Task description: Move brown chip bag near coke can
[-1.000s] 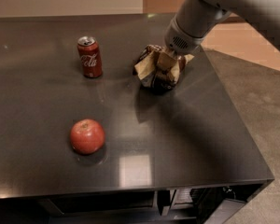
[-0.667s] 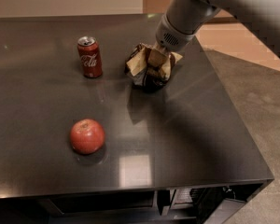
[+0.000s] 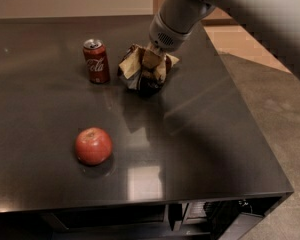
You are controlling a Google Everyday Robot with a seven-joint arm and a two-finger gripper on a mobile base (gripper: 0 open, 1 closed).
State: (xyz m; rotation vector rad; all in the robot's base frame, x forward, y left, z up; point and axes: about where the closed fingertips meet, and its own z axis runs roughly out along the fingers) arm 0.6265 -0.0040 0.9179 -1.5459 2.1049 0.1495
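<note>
The brown chip bag (image 3: 134,66) is crinkled tan and dark brown and sits on the dark table (image 3: 215,134), just right of the coke can (image 3: 96,61). The can stands upright, red with white script and a silver top. My gripper (image 3: 151,68) comes down from the upper right and is shut on the middle of the bag, crumpling it. A narrow gap shows between the bag's left edge and the can.
A round red apple (image 3: 93,145) lies on the table's front left. The table's right edge drops to a grey floor (image 3: 280,109). My arm (image 3: 230,4) spans the upper right of the view.
My gripper has moved left with the brown chip bag in it, so the bag now lies much closer to the coke can. The can and apple have not moved.
</note>
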